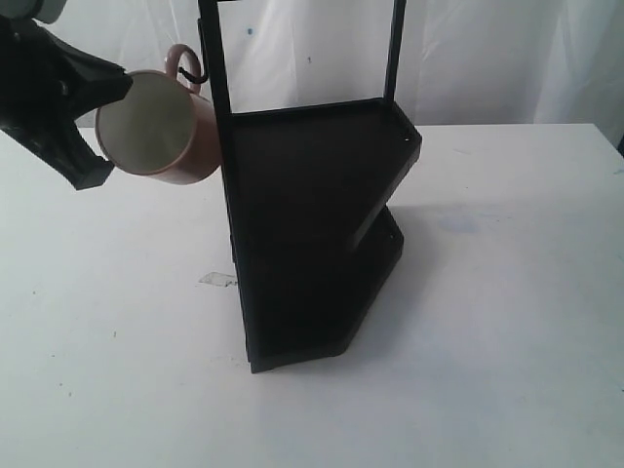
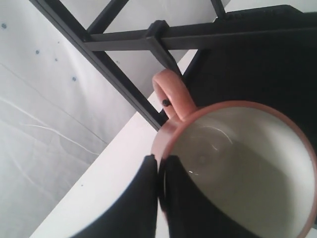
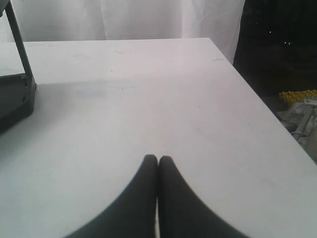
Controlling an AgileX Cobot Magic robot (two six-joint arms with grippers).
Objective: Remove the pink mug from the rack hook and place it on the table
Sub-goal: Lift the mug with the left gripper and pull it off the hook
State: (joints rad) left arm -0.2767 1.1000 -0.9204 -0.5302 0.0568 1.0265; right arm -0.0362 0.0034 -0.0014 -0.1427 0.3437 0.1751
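The pink mug [image 1: 161, 127] hangs tilted beside the black rack's upright post, cream inside facing the camera, its handle [image 1: 178, 60] looped over the rack hook [image 1: 193, 70]. My left gripper [image 1: 100, 127] is shut on the mug's rim. In the left wrist view one finger lies inside the mug [image 2: 242, 163] and one outside, pinching the wall at my left gripper [image 2: 159, 159]; the hook's tip [image 2: 165, 102] shows through the handle. My right gripper [image 3: 158, 159] is shut and empty, low over the white table [image 3: 148, 99]; it is out of the exterior view.
The black two-shelf rack [image 1: 312, 224] stands mid-table, its corner [image 3: 15, 99] visible in the right wrist view. A small scrap [image 1: 216, 280] lies on the table [image 1: 507, 292] left of the rack. The table's edge [image 3: 267, 106] drops off beside my right gripper.
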